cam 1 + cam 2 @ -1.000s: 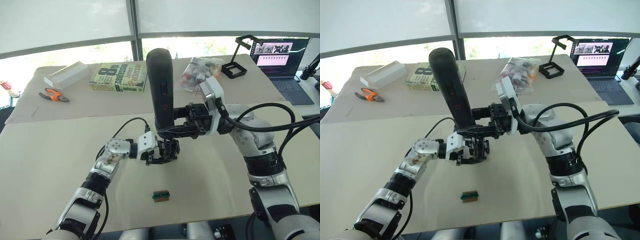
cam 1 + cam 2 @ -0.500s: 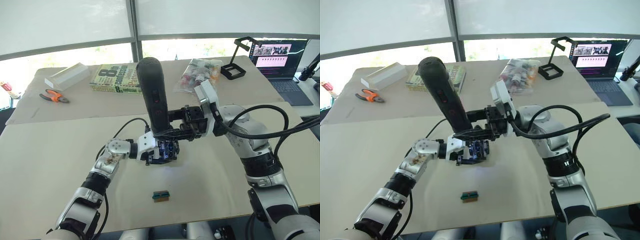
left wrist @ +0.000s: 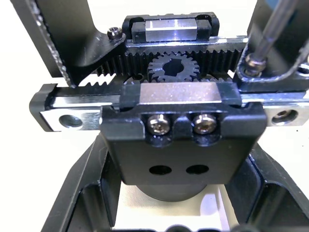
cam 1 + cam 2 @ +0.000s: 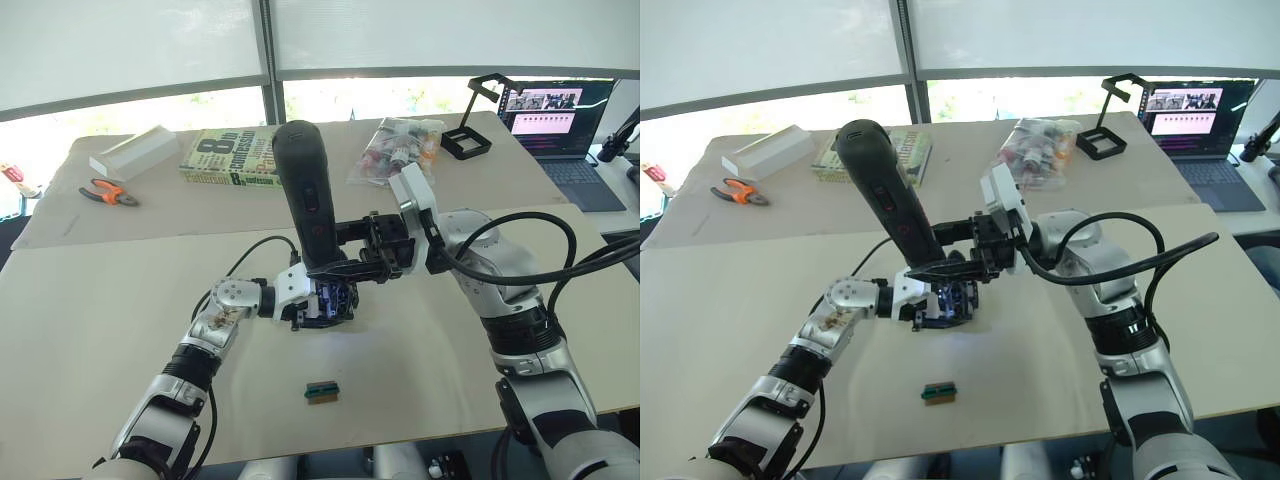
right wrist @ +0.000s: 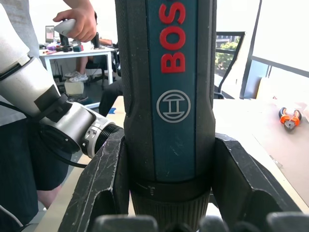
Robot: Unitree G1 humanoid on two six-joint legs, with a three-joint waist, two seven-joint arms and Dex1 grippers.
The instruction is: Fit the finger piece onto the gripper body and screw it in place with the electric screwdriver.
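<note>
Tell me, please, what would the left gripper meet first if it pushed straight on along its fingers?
The left gripper is already shut on the gripper body, so that comes first. Just beyond it stands the electric screwdriver's metal bit, apparently seated on a screw at one end of the rack.

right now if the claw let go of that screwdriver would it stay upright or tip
Likely tip: the electric screwdriver stands tall and leaning, touching down only through a thin bit on the gripper body. Its round barrel would probably roll afterwards. It looks stiff, and the right claw clamps it low.
</note>
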